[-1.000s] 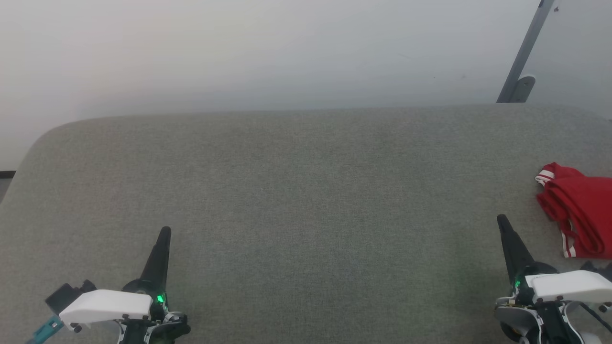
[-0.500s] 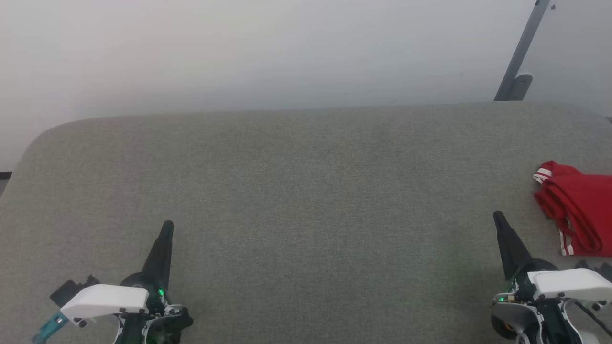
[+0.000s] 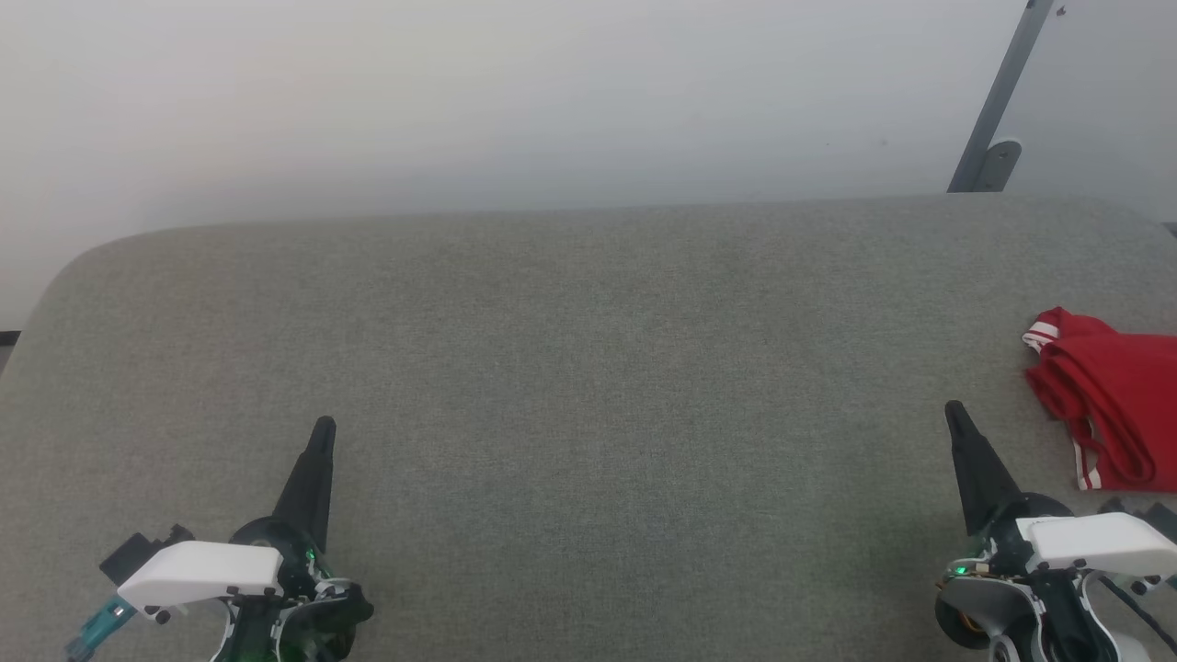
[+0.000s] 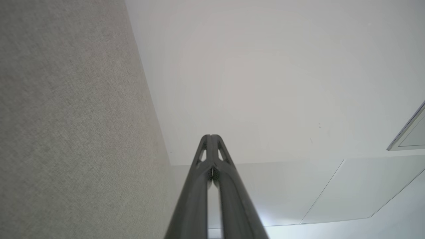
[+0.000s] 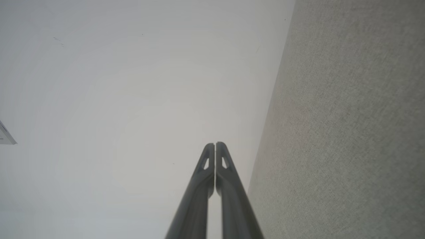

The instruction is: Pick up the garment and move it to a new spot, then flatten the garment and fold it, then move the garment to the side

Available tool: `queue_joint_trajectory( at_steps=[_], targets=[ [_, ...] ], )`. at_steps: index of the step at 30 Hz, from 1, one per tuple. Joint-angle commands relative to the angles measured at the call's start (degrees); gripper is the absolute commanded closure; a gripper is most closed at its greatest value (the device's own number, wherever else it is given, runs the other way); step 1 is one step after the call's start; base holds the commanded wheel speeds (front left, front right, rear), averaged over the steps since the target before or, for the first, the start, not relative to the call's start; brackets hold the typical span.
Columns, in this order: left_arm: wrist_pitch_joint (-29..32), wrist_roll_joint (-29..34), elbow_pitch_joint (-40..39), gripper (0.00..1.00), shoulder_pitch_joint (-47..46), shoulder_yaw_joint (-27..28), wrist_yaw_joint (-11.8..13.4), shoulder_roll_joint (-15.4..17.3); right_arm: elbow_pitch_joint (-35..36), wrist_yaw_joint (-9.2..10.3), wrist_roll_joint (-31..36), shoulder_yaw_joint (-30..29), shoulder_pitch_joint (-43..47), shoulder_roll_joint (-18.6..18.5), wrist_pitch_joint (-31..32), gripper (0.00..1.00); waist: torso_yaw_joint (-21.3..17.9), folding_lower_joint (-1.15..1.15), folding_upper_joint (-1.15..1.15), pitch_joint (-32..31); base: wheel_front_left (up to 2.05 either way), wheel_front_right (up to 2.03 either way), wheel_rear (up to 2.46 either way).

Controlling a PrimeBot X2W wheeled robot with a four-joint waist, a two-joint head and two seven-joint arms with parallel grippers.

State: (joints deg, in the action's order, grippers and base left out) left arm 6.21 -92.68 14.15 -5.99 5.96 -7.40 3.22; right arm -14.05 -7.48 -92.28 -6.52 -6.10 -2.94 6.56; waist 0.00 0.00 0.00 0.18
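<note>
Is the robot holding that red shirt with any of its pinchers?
Nothing is held. The left gripper and right gripper are both shut and empty. The bunched red shirt with white-striped trim lies on the grey fabric surface, apart from the right gripper.

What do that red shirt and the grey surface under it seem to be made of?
The red shirt looks like soft, matte fabric: it lies in limp rolled folds with striped trim; the fibre is unclear. The grey surface looks like a matte woven textile covering, with fine speckled grain and rounded corners.
</note>
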Motion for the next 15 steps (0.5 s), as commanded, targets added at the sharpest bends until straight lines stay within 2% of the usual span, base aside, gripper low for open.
queue_joint_trajectory(
  at_steps=[1, 15],
  targets=[
    [0.13, -0.17, -0.04, 1.00, -0.56, 0.23, -0.16, -0.06, -0.07, -0.02, -0.22, -0.06, -0.33, 0.23, 0.12, 1.00, 0.00, 0.00, 0.00, 0.00, 0.00, 0.00, 0.00],
    [0.27, -0.04, -0.04, 1.00, -0.57, 0.34, -0.16, -0.13, -0.05, -0.02, -0.23, -0.04, -0.33, 0.22, 0.11, 1.00, 0.00, 0.00, 0.00, 0.00, 0.00, 0.00, 0.00]
  ],
)
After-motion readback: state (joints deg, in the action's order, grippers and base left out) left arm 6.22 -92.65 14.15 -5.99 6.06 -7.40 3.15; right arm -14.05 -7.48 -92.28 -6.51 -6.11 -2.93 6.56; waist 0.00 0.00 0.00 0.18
